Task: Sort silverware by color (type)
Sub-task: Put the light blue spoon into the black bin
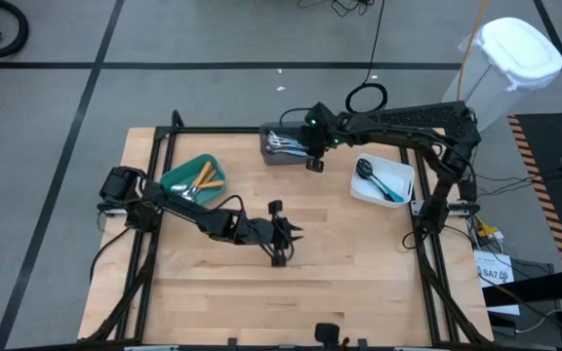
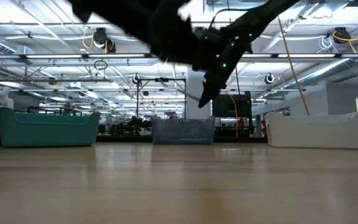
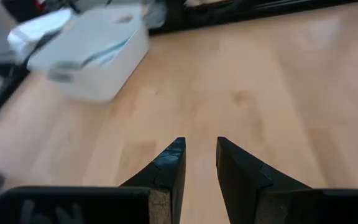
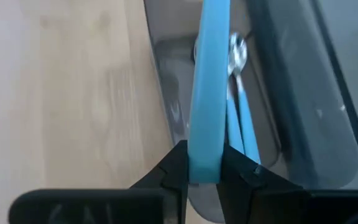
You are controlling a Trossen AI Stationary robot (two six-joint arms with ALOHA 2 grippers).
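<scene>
R gripper [image 4: 202,163] jaws clamp blue-handled utensil [image 4: 207,93] over grey bin [image 1: 283,146]; L gripper [image 3: 199,158] low over worktop [image 1: 340,263], jaws slightly apart, empty.

I logged a light wooden table [image 1: 291,292] inside a black frame. Three bins sat directly on it along the far half: a teal bin [image 1: 193,180] toward the left arm's side, a grey bin [image 1: 286,146] at the far middle, a white bin [image 1: 383,181] toward the right arm's side. The near boards lay bare, grain running side to side.
</scene>
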